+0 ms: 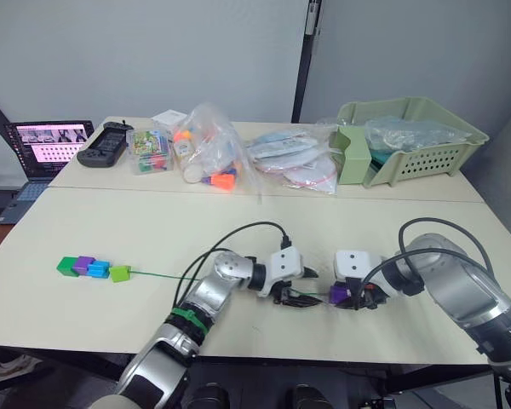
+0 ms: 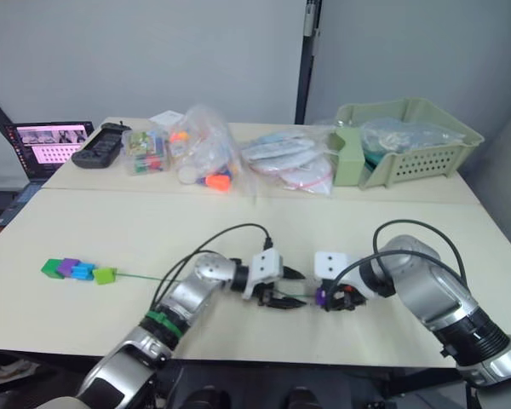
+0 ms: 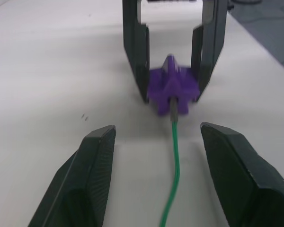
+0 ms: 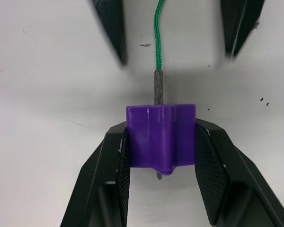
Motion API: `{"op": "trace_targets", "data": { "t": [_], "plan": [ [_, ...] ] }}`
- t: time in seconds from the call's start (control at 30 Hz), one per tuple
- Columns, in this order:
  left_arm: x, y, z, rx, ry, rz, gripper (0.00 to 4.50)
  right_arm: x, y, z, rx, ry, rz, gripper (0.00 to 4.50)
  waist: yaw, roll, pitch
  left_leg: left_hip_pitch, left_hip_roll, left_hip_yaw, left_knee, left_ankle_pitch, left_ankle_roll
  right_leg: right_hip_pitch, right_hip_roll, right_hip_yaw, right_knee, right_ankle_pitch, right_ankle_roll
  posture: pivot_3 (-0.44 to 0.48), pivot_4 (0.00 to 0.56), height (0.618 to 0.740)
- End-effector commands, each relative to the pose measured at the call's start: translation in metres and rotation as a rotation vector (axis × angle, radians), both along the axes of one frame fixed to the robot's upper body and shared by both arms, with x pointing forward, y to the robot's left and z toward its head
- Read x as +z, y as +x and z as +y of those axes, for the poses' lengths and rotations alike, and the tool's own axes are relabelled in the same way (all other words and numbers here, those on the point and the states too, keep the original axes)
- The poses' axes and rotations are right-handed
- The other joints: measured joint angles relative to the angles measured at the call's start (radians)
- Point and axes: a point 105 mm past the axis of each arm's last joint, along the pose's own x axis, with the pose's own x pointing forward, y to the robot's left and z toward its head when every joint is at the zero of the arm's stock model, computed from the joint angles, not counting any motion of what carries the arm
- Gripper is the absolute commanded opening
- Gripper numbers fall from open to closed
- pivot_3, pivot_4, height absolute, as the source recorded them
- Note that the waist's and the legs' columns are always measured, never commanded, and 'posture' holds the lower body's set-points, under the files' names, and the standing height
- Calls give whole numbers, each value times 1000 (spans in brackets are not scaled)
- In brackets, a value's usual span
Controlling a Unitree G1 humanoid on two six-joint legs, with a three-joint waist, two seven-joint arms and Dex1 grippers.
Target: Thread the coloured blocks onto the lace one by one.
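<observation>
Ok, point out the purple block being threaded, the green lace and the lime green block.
purple block (image 4: 161, 136), right wrist view, on its front face between the right jaws.
green lace (image 3: 176, 156), left wrist view, on the cord just behind the stiff tip.
lime green block (image 1: 120, 273), left eye view, on its top face.

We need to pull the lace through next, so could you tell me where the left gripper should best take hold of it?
Probably on the green cord just behind the stiff tip, closing from both sides. The left gripper stands open astride it, and the tip already sits in the purple block, which the right gripper clamps.
</observation>
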Motion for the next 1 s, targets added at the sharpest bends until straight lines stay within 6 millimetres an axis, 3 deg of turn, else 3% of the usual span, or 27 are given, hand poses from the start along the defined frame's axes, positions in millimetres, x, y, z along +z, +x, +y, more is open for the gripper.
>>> {"op": "trace_targets", "data": {
  "t": [0.03,0.23,0.27,0.5,1.0],
  "plan": [
    [9,-5,-2,-23,-22,-24,2944,2,-1,3,17,9,-11,1364,1,0,0,0,0,0,0,0,0,0,0,0,0,0,0,0,150,733],
    [3,-4,0,-17,19,-37,2944,1,0,6,23,13,-12,1364,3,0,0,0,0,0,1,0,0,0,0,0,0,0,0,0,150,733],
    [3,-4,-1,-12,18,-34,2360,1,-1,6,24,13,-11,1364,3,0,0,0,0,0,1,0,0,0,0,0,0,0,0,0,150,733],
    [4,-8,-7,-50,9,-22,83,1,-2,8,27,15,-9,1364,3,0,0,0,0,0,1,0,0,0,0,0,0,0,0,0,150,733],
    [12,-9,-35,-81,-28,-27,0,3,-1,11,30,22,-13,1364,2,0,0,0,0,0,1,0,0,0,0,0,0,0,0,0,150,733]
  ]
}}
